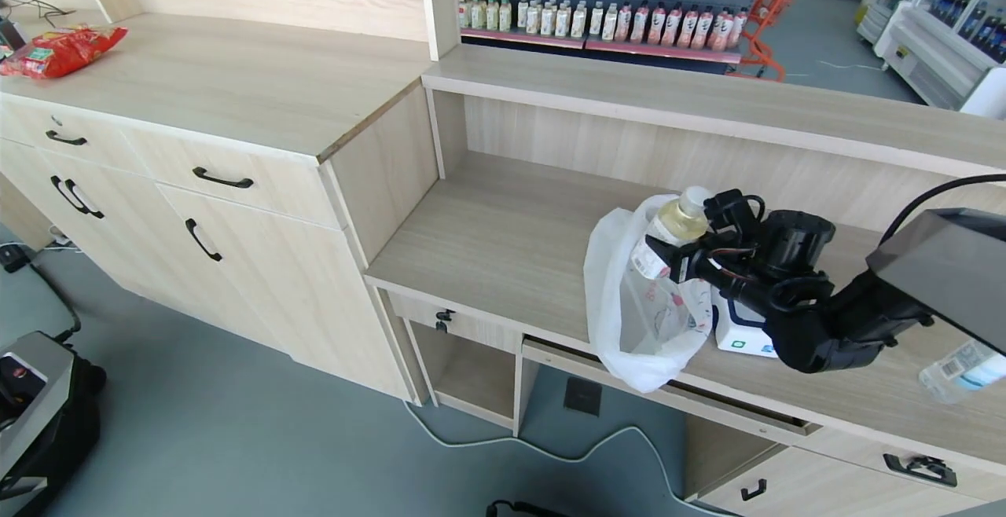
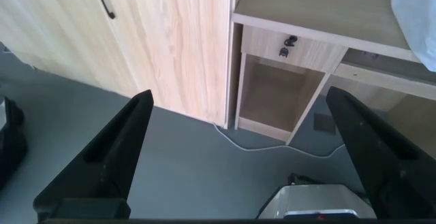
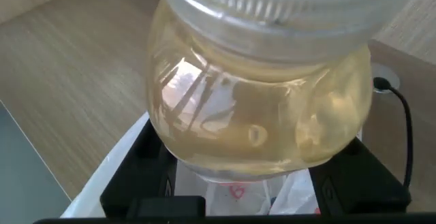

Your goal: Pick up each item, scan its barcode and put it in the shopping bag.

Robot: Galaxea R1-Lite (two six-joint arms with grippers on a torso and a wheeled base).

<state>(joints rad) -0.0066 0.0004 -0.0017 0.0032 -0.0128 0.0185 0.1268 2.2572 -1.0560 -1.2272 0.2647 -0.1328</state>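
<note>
Your right arm (image 1: pixel 809 328), at the head view's right-centre, is glossy black with bulbous rounded joints. Thin red wires (and a small black cable loop) sit behind the right gripper (image 1: pixel 666 254). The left gripper (image 2: pixel 240 94) has matte black, wedge-shaped fingers (image 2: pixel 109 156).

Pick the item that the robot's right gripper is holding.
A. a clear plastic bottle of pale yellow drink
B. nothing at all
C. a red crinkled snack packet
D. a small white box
A: the right gripper is shut on the clear plastic bottle of pale yellow drink, holding it over the thin white plastic shopping bag on the lower counter.
</note>
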